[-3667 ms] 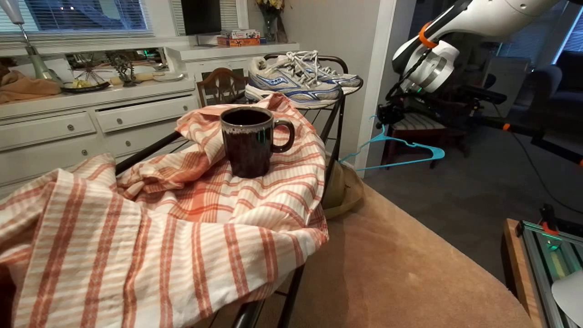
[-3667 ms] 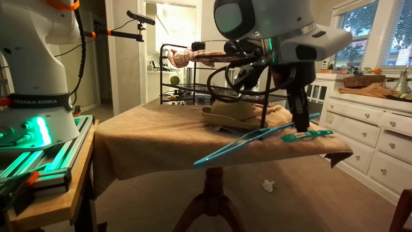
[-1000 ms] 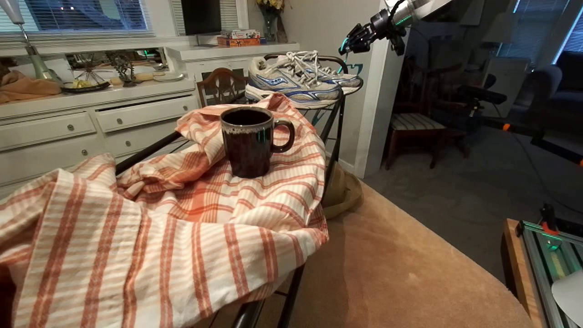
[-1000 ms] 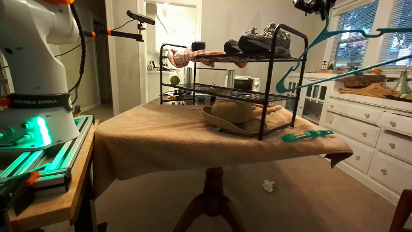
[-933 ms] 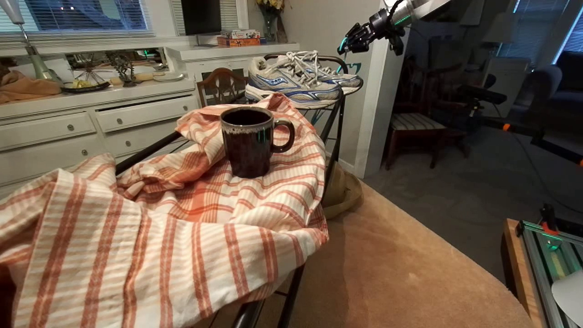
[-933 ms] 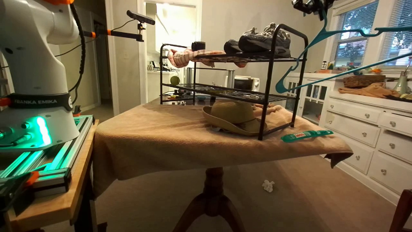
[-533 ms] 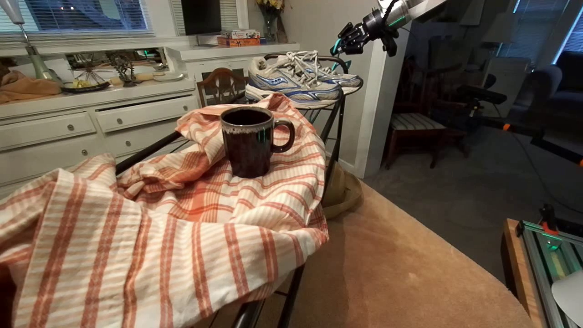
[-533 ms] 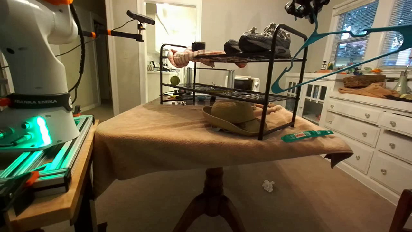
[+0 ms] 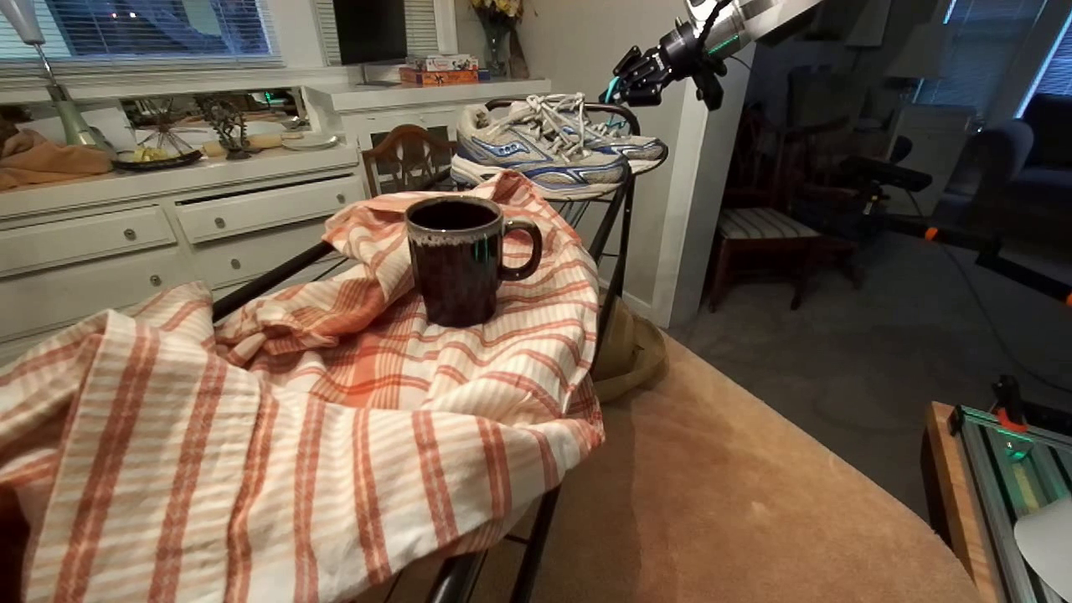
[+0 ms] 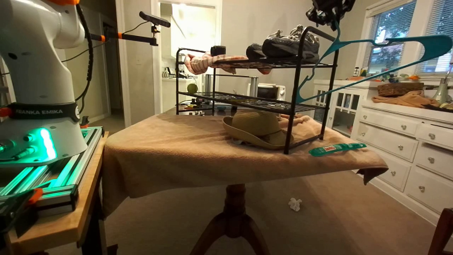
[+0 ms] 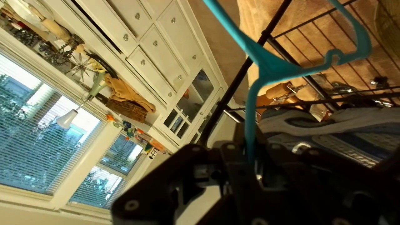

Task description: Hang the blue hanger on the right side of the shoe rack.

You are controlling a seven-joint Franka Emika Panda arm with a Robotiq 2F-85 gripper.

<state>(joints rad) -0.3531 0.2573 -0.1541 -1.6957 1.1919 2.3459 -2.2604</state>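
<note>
In an exterior view, upper right, we saw the claw (image 10: 334,25) pinching the blue hanger (image 10: 334,45) by its hook; the hanger was tilted, near the right end of the shoe rack (image 10: 290,125).

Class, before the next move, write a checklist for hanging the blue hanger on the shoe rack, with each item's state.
1. Pincer shut on the blue hanger: ok.
2. Hanger hung on the shoe rack, ready for release: not ok; the pincer holds it.
3. Hanger clear of the rack: cannot tell; they overlap in these views.
4. Shoes sitting atop the rack: ok.
5. Mug upright on the striped cloth: ok.
</note>
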